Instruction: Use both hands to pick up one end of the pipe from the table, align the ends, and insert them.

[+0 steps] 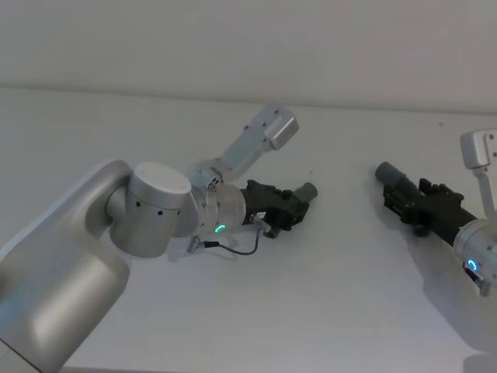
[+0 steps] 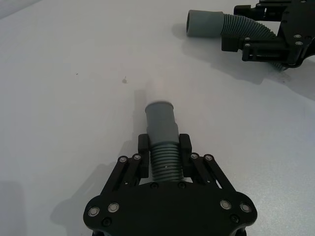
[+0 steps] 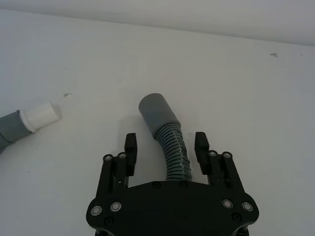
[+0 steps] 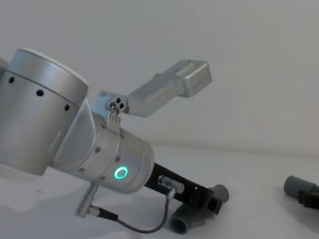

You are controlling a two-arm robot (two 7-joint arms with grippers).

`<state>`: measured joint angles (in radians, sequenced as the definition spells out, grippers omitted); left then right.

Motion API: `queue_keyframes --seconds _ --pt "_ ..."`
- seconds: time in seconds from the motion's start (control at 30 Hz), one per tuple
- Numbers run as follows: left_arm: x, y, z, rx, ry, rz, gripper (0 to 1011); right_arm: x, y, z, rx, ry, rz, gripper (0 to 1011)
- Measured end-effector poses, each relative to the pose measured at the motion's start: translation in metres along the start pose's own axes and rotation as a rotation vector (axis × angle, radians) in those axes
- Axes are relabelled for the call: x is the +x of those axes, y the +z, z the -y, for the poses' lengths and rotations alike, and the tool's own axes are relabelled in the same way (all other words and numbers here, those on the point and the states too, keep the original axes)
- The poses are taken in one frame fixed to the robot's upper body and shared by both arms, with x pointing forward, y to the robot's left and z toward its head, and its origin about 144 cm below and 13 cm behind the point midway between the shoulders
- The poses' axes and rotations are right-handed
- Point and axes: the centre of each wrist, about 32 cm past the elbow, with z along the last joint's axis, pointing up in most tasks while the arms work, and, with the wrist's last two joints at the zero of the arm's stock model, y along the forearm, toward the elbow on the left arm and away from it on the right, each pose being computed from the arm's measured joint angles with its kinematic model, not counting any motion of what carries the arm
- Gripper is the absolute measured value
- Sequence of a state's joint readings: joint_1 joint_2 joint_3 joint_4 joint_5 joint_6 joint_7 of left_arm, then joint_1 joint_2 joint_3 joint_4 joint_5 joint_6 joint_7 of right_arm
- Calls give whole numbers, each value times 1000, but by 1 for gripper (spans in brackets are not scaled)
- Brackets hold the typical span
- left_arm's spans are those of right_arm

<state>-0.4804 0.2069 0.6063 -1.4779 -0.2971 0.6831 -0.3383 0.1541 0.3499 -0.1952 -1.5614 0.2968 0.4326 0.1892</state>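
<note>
While left pincer (image 2: 164,141) pinches its pipe end (image 2: 161,120), right pincer (image 3: 166,139) stands spread.
Close squarely on the ribs (image 3: 176,155) before lifting.

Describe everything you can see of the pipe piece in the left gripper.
Dark grey plastic pipe piece: a ribbed hose ending in a smooth round cuff with a pale tip. The left gripper is shut on the ribbed part, one finger each side. The cuff points away from it, low over the white table.
</note>
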Motion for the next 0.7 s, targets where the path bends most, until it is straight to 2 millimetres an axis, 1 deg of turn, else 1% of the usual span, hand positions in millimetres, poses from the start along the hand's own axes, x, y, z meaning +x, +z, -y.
queue_keyframes --seconds 0.1,0.13,0.17,0.2,0.27,0.33,0.4,0.43,0.5,0.53,0.57,0.6,0.7 --pt "0 0 0 0 0 0 348 0 0 0 -1 0 0 678" --pt "0 0 0 0 0 0 348 0 0 0 -1 1 1 618" --pt "0 0 0 0 0 0 348 0 0 -1 -2 1 1 580" --pt "0 0 0 0 0 0 348 0 0 -1 -2 1 1 560" --pt "0 0 0 0 0 0 348 0 0 -1 -2 1 1 481" --pt "0 0 0 0 0 0 348 0 0 -1 -3 1 1 442" --pt "0 0 0 0 0 0 348 0 0 -1 -4 2 1 365" --pt "0 0 0 0 0 0 348 0 0 -1 -4 2 1 354" --pt "0 0 0 0 0 0 348 0 0 -1 -4 2 1 296" --pt "0 0 0 0 0 0 348 0 0 -1 -4 2 2 296" --pt "0 0 0 0 0 0 348 0 0 -1 -3 2 2 250" --pt "0 0 0 0 0 0 348 0 0 -1 -4 2 2 225" --pt "0 0 0 0 0 0 348 0 0 -1 -4 3 2 186"
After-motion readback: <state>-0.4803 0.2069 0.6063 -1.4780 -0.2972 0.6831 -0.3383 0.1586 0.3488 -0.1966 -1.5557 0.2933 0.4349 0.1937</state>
